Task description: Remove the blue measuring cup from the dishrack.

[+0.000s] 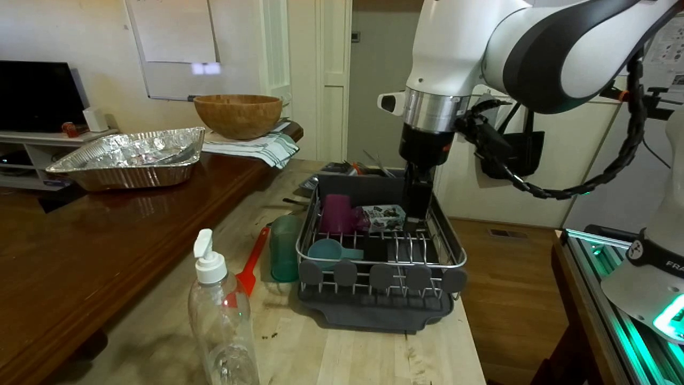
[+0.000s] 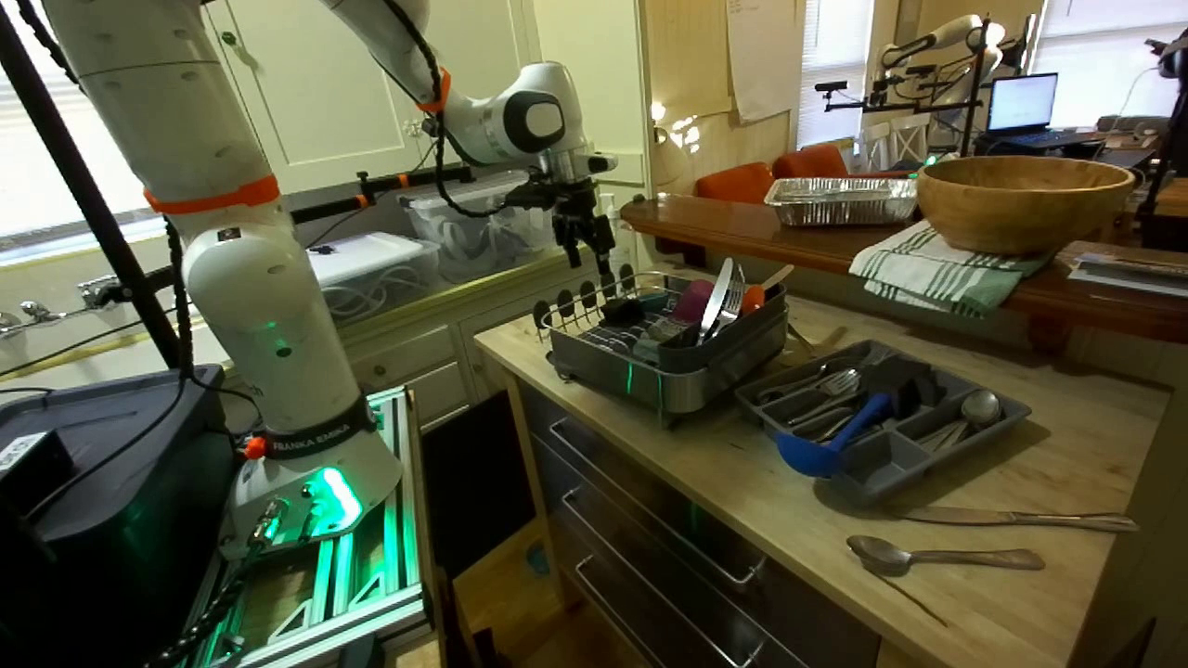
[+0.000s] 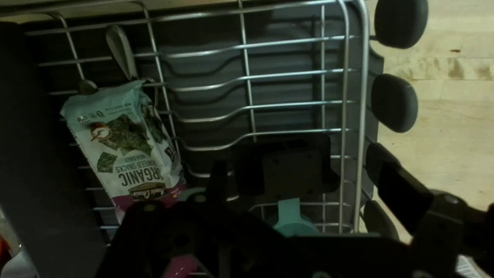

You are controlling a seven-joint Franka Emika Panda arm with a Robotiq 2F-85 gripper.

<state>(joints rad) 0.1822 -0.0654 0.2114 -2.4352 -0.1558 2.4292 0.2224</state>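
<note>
The blue measuring cup (image 1: pixel 325 251) sits in the front corner of the dishrack (image 1: pixel 374 313), its short flat handle pointing toward a black block (image 1: pixel 375 249). In the wrist view the cup (image 3: pixel 295 226) shows its handle and part of its rim; the gripper body hides the rest. The dishrack also shows in an exterior view (image 2: pixel 691 394). My gripper (image 3: pixel 305 173) is open and empty, its fingers spread on either side of the black block and handle end. It hangs above the rack in both exterior views (image 1: pixel 417 222) (image 2: pixel 589 260), apart from the cup.
In the rack are a magenta cup (image 1: pixel 336 214), a seaweed snack pack (image 3: pixel 127 150) and upright cutlery (image 2: pixel 724 301). A green cup (image 1: pixel 285 248), red spatula (image 1: pixel 254 262) and soap bottle (image 1: pixel 222 326) stand beside it. A cutlery tray (image 2: pixel 891 459) lies behind.
</note>
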